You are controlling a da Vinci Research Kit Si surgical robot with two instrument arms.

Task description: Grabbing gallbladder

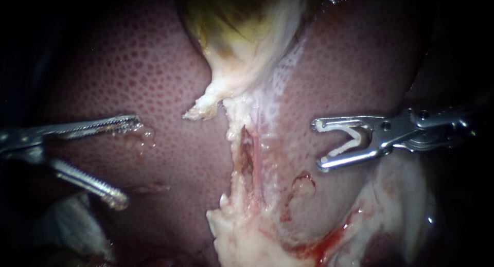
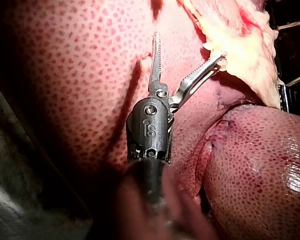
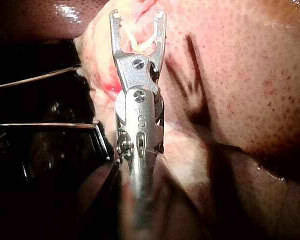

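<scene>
The gallbladder point(image 1: 242, 30) hangs yellow-green and pale at the top centre, tapering down to a ragged white end. The speckled red liver point(image 1: 128, 66) lies around it. My left instrument point(image 1: 128, 160) comes in from the left with its jaws wide open over the liver, well left of the gallbladder and holding nothing. In the left wrist view the left instrument point(image 2: 188, 46) has one jaw tip against pale fatty tissue point(image 2: 245, 45). My right instrument point(image 1: 319, 145) reaches in from the right with a white clip point(image 1: 355, 138) seated between its spread jaws. The right wrist view shows the right instrument point(image 3: 138, 15) and the clip point(image 3: 142, 42).
A raw pale strip point(image 1: 252, 159) with a dark slit runs down the middle of the liver below the gallbladder. Blood point(image 1: 324, 246) pools near whitish tissue point(image 1: 411, 195) at the lower right. Thin metal rods point(image 3: 40, 77) lie beside the right instrument's shaft.
</scene>
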